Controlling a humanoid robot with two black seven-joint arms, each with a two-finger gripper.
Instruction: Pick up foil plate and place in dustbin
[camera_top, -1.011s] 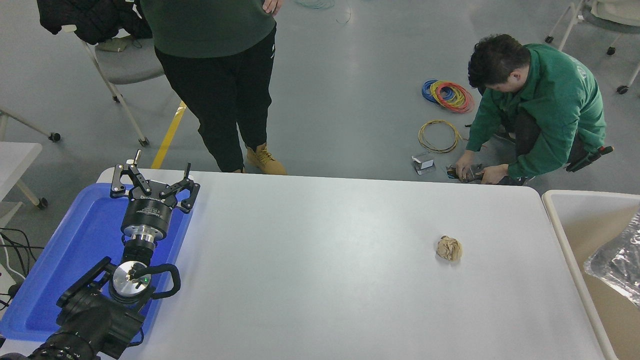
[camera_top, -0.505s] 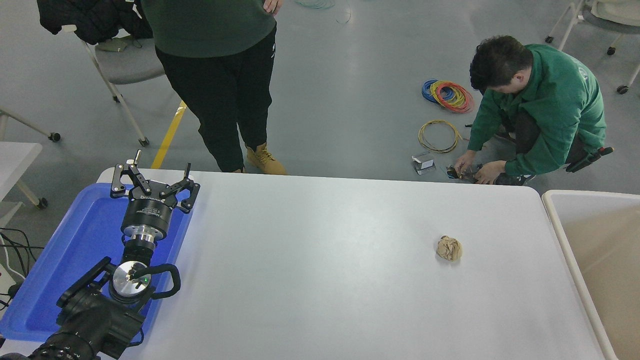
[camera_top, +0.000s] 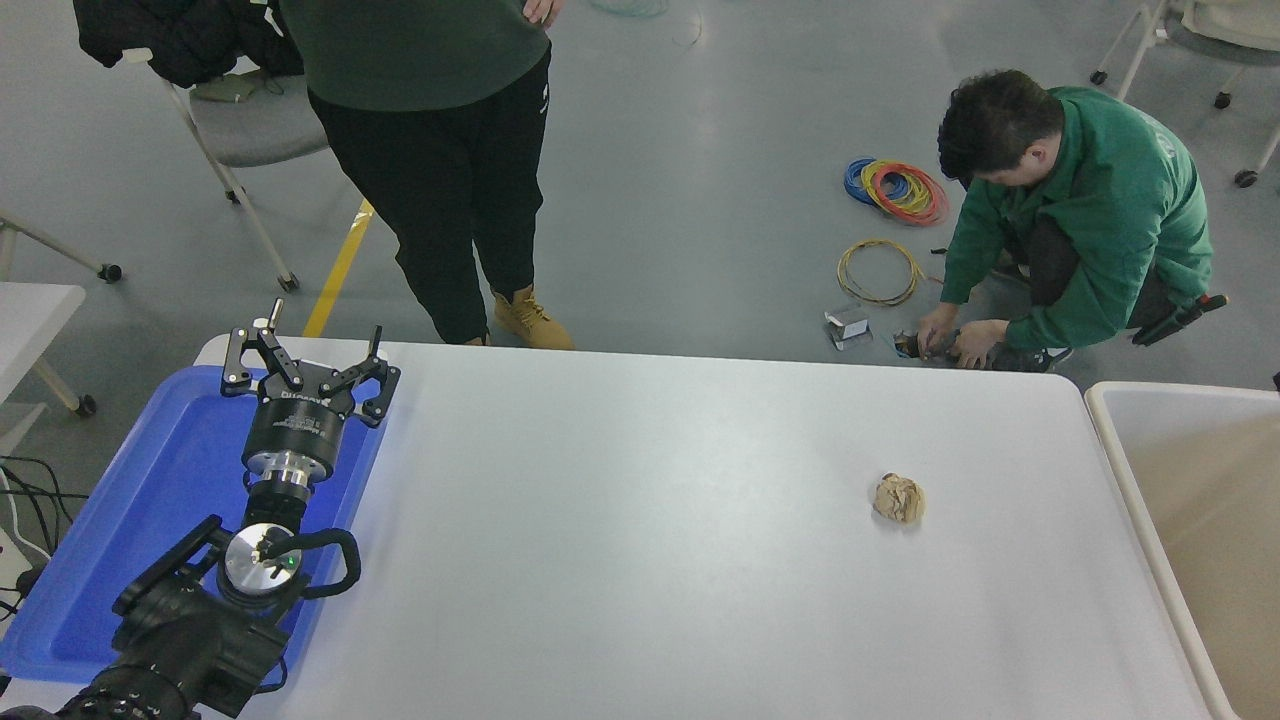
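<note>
1. Dustbin (camera_top: 1190, 480): off the table's right end, beige inside walls, thick white rounded rim. Only part of it is in view, cut by the picture's edge. The foil plate cannot be seen in the visible part of the bin or on the table.
2. Crumpled brown paper ball (camera_top: 898, 497): small, wrinkled, lying alone on the white table (camera_top: 650, 560), right of centre, well apart from the bin.
3. Left gripper (camera_top: 308, 372): black, linked metal fingers spread wide, holding nothing, poised over the far end of the flat blue plastic tray (camera_top: 130, 520) at the table's left edge.
4. Right arm: out of view.
5. Beyond the table: one person standing (camera_top: 430, 150) in dark clothes and tan boots; another crouching (camera_top: 1070, 210) in a green top, hands on the floor beside coils of coloured wire (camera_top: 897, 190).
</note>
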